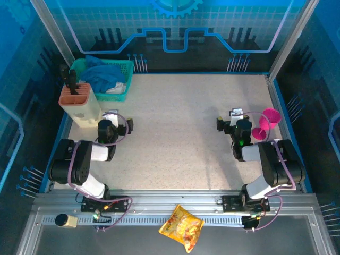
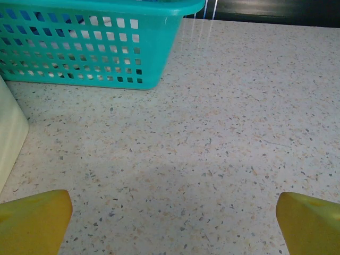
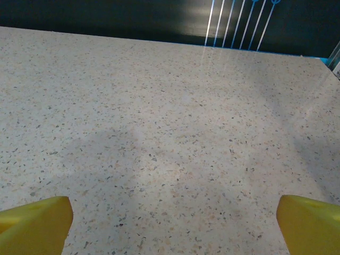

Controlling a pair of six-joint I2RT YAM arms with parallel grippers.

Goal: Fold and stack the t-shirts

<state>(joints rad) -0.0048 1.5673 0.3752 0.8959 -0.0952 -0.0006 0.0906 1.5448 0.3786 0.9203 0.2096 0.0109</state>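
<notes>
A teal-blue t-shirt (image 1: pixel 102 74) lies crumpled in the teal basket (image 1: pixel 125 66) at the back left of the table; a white cloth (image 1: pixel 117 88) lies under it. In the left wrist view the basket's slotted wall (image 2: pixel 79 48) stands ahead to the left, with blue fabric showing through the holes. My left gripper (image 1: pixel 113 115) hovers near the left edge, short of the basket, its yellow fingertips (image 2: pixel 34 220) wide apart over bare table. Over on the right side my right gripper (image 1: pixel 235 114) is open too, yellow fingertips (image 3: pixel 34 223) apart with nothing between them.
A cream holder with an orange top (image 1: pixel 78 103) stands left of my left gripper, its wall (image 2: pixel 9 135) close by. Two pink cups (image 1: pixel 265 122) lie right of my right gripper. A yellow snack bag (image 1: pixel 181 227) lies on the front rail. Blue-lit panels enclose the speckled table (image 1: pixel 175 133).
</notes>
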